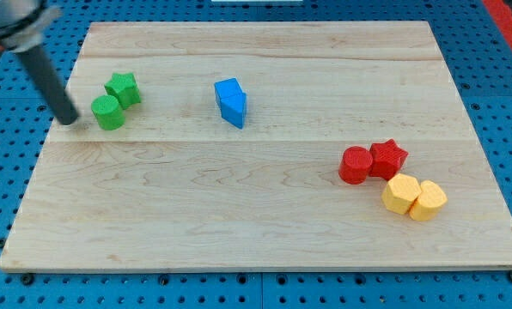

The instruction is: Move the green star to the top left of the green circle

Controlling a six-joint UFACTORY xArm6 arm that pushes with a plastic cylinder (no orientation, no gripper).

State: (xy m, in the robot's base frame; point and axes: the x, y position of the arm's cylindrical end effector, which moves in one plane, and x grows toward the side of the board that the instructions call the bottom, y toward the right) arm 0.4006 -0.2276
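The green star (123, 88) lies near the view's top left of the wooden board (239, 197). The green circle (108, 112) sits just below and to the left of it, touching it. My tip (70, 120) is on the board a short way to the left of the green circle, apart from it. The dark rod slants up toward the view's top left corner.
A blue block (231, 102) lies right of the green pair, near the top middle. A red circle (356, 165) and red star (388, 158) touch at the right. A yellow hexagon-like block (400, 193) and a yellow heart (428, 200) sit just below them.
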